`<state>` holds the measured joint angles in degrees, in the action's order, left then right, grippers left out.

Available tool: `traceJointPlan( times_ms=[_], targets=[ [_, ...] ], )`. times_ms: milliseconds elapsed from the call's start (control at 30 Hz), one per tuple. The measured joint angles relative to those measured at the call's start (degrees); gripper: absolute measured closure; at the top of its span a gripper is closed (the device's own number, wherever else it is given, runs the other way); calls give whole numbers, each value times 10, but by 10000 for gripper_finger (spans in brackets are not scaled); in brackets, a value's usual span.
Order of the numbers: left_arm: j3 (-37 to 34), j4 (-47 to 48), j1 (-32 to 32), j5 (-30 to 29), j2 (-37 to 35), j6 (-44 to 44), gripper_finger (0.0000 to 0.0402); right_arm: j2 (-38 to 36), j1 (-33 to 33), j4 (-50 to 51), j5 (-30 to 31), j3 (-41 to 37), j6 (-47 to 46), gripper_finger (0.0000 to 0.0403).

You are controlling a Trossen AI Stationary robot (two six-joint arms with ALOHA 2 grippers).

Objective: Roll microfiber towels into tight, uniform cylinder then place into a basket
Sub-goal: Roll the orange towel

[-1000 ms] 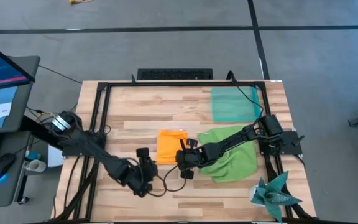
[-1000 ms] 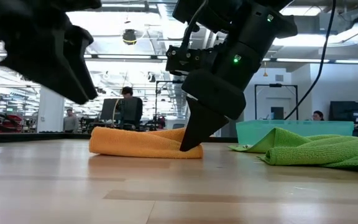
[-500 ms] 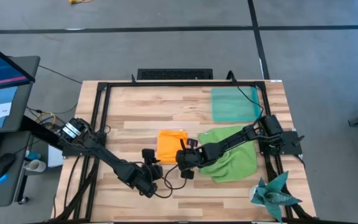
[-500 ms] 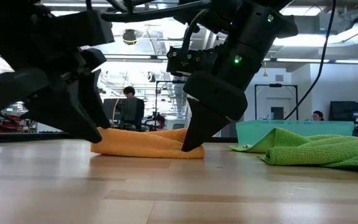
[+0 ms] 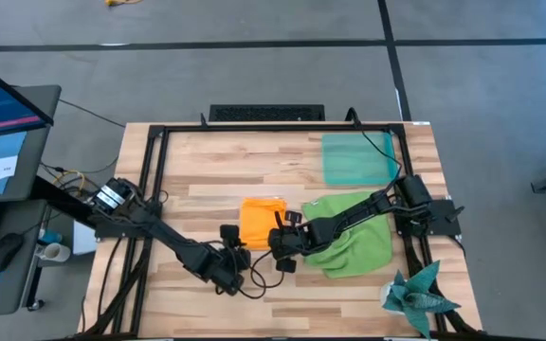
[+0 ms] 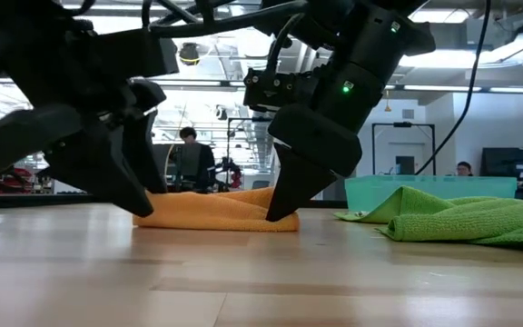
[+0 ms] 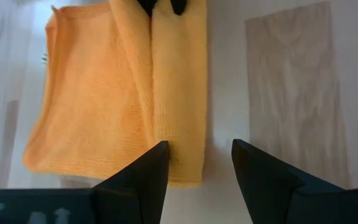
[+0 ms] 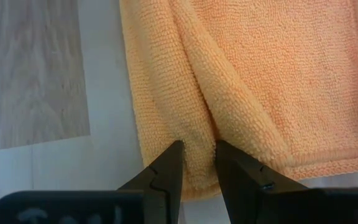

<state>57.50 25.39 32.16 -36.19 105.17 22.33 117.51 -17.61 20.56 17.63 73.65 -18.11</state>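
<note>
Two towels (image 5: 263, 222) (image 5: 354, 242), one basket (image 5: 356, 159), two grippers (image 5: 232, 248) (image 5: 279, 242).

We've one cam overhead, looking straight down on the whole bench (image 5: 207, 152). A low cam sits at bench level, facing across. Two wrist cams look down, v. close. All share the orange towel (image 5: 262, 221).

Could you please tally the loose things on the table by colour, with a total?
Orange: 1, the orange towel
Lime green: 1, the green towel
Translucent teal-green: 1, the basket
Dark teal: 1, the spiky star-shaped plant
Total: 4
</note>
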Motion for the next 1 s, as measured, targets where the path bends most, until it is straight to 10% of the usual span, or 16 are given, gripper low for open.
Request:
traceJointPlan(
  times_ms=[467,833,1000],
  targets=[
    [-85,-130,-24,22,-5,-2,237,0,0,0,-3,0,0,285],
    [-88,-138,-33,27,-2,-9,384,0,0,0,-27,0,1,285],
    [-88,-135,-44,29,-2,13,391,-2,0,5,-31,0,3,285]
  ],
)
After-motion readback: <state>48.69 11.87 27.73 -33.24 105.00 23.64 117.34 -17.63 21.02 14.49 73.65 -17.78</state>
